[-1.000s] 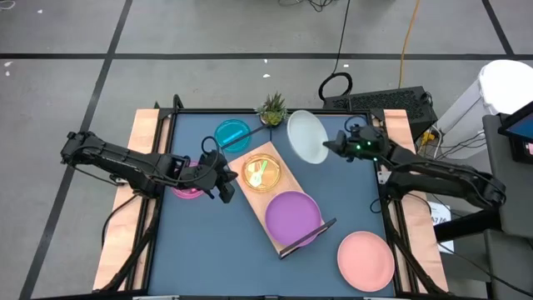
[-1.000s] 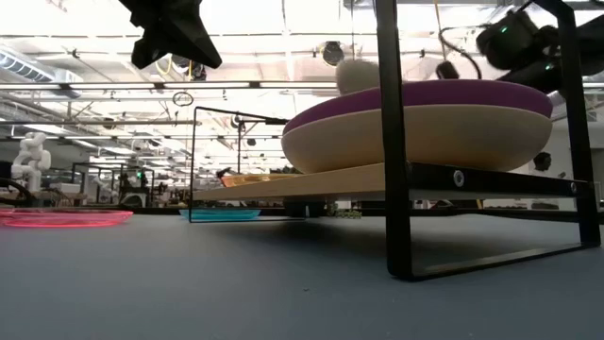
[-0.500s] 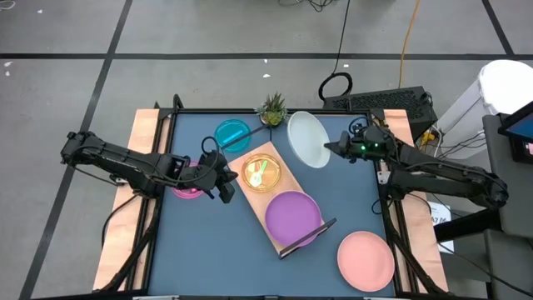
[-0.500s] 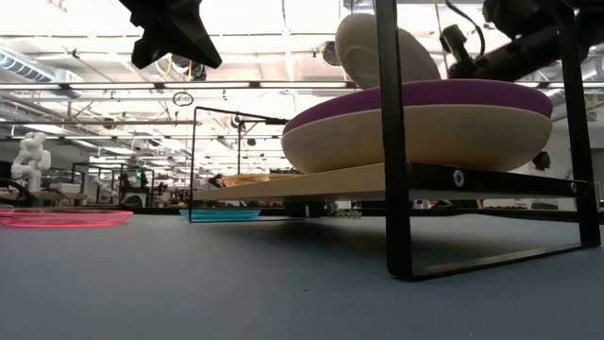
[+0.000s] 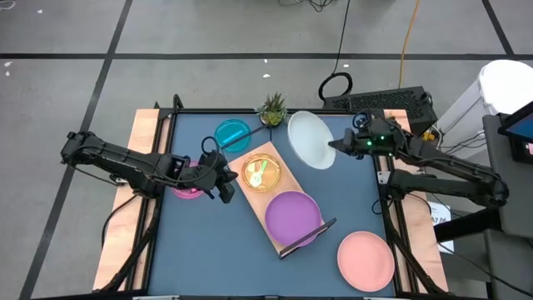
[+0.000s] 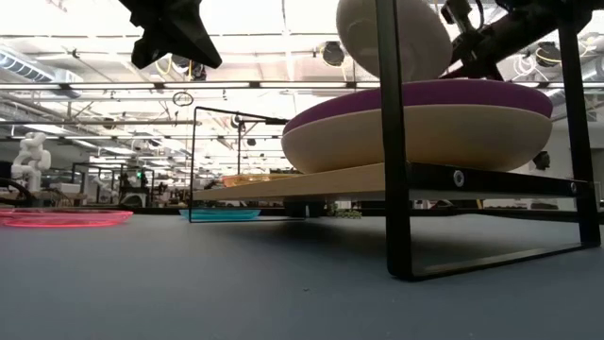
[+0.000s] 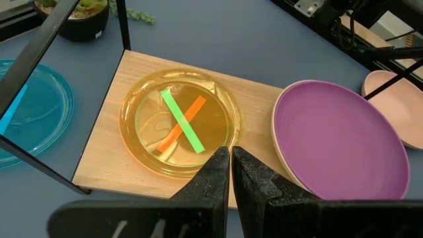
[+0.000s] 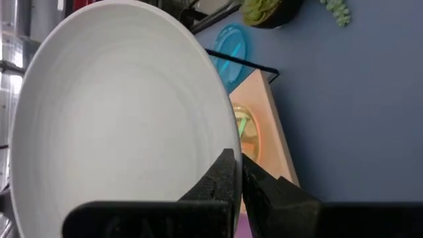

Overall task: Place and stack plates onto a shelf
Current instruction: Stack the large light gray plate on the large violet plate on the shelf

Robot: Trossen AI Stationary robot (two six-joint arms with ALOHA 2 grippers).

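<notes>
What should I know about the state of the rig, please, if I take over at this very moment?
Right hand: shut on the pale plate, held in the air beside the shelf.
Left hand: shut, empty, at the shelf's edge.
Done: purple plate on cream plate on the shelf; orange plate there too.
Left: pale plate, then the pink plate, cyan plate and magenta plate from the table.

Blue worktop (image 5: 216,242) carrying a wooden shelf (image 5: 268,152) at centre, cyan plate (image 5: 232,133) at 11 o'clock, magenta plate (image 5: 188,185) at 9 o'clock, salmon plate (image 5: 366,259) at 5 o'clock, small plant (image 5: 272,107) at 12 o'clock, shelf bore orange plate (image 5: 261,173), purple plate (image 5: 293,214) atop cream plate (image 6: 415,137).
</notes>
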